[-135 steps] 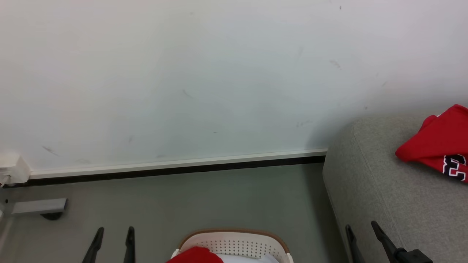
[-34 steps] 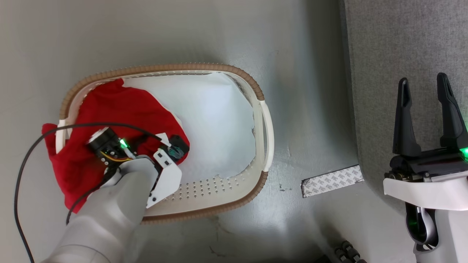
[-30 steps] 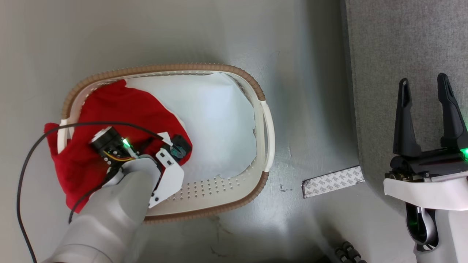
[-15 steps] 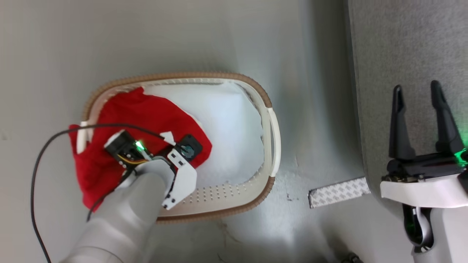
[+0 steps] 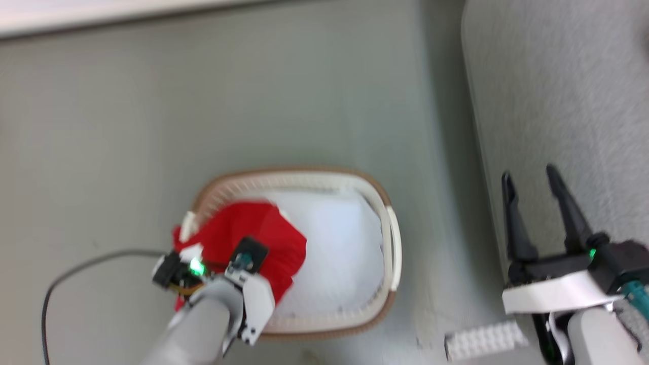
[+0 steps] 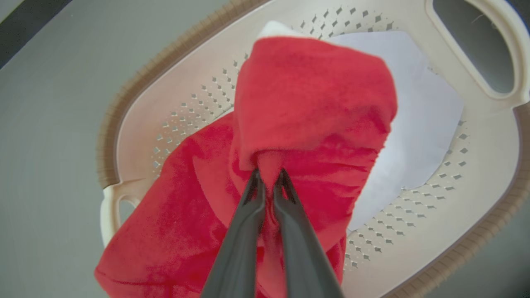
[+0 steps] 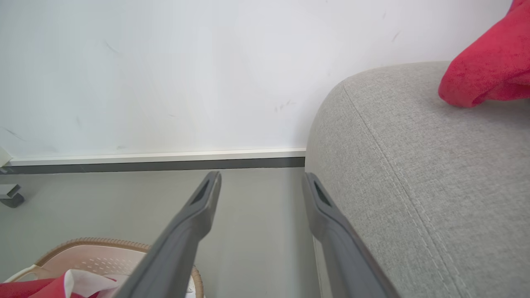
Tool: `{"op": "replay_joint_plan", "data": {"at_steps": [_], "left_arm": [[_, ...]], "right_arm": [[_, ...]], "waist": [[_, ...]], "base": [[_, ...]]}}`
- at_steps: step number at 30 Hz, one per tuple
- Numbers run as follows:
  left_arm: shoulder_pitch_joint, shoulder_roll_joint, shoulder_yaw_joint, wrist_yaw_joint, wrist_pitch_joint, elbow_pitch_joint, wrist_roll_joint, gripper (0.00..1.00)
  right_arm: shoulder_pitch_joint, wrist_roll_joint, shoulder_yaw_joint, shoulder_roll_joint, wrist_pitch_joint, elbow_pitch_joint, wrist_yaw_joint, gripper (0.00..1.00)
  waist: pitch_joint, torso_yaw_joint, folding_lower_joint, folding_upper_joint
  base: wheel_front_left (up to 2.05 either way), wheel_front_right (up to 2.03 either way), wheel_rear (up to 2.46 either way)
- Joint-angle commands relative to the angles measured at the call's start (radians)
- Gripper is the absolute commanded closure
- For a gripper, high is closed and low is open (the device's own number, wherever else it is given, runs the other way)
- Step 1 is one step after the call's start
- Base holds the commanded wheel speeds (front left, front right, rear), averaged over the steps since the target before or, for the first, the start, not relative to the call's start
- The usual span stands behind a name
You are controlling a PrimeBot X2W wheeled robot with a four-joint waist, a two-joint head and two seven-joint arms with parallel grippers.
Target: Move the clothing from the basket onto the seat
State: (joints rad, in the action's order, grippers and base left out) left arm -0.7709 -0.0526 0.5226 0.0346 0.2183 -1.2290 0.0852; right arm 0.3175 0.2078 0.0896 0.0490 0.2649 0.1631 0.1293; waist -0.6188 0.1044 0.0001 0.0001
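Observation:
A plain red piece of clothing (image 6: pixel 314 95) hangs bunched over the left half of the cream basket (image 6: pixel 476 136). My left gripper (image 6: pixel 268 176) is shut on a fold of it, and part of the fabric still drapes over the basket's left handle. In the head view the same clothing (image 5: pixel 263 228) sits under my left wrist inside the basket (image 5: pixel 390 238). My right gripper (image 5: pixel 529 175) stands open and empty beside the grey seat (image 5: pixel 557 101). The right wrist view shows that gripper (image 7: pixel 261 177) open, next to the seat (image 7: pixel 414 165), on which another red garment (image 7: pixel 488 70) lies.
A flat white cloth (image 5: pixel 339 243) lines the basket's bottom. A patterned tape strip (image 5: pixel 481 339) lies on the grey floor between the basket and the seat. A black cable (image 5: pixel 76 263) trails from my left wrist. The wall's baseboard (image 7: pixel 165 159) runs behind.
My left gripper has shut on the red clothing and drawn it up into a bunch. The head camera has tilted up, so the basket sits lower in view. The right gripper stays open.

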Motion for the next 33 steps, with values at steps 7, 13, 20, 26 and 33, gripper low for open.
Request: {"op": "replay_joint_plan", "data": {"at_steps": [7, 13, 20, 26, 33], "left_arm": [[0.181, 0.001, -0.047, -0.02, 0.042, 0.124, -0.162, 1.0], [0.313, 0.0, -0.074, -0.084, 0.046, 0.271, -0.246, 1.0], [0.46, -0.036, -0.137, -0.133, 0.046, 0.459, -0.29, 1.0], [0.614, -0.096, -0.224, -0.189, 0.046, 0.674, -0.332, 1.0], [0.753, -0.146, -0.311, -0.254, 0.033, 0.881, -0.38, 1.0]], "right_arm": [[-0.096, 0.016, 0.018, 0.003, -0.001, 0.065, 0.002, 0.0], [-0.163, 0.031, 0.029, 0.003, -0.001, 0.103, 0.002, 0.0], [-0.22, 0.043, 0.033, 0.003, -0.001, 0.124, 0.002, 0.0], [-0.264, 0.055, 0.038, 0.003, -0.001, 0.134, 0.002, 0.0], [-0.282, 0.065, 0.049, 0.003, -0.001, 0.14, 0.002, 0.0]], "waist": [[0.335, -0.107, -0.0001, -0.0001], [0.47, -0.146, -0.0001, -0.0001], [0.574, -0.16, -0.0001, -0.0001], [0.642, -0.145, -0.0001, -0.0001], [0.67, -0.114, -0.0001, -0.0001]], "base": [[0.0, 0.0, 0.0], [0.0, 0.0, 0.0], [0.0, 0.0, 0.0], [0.0, 0.0, 0.0], [0.0, 0.0, 0.0]]}}
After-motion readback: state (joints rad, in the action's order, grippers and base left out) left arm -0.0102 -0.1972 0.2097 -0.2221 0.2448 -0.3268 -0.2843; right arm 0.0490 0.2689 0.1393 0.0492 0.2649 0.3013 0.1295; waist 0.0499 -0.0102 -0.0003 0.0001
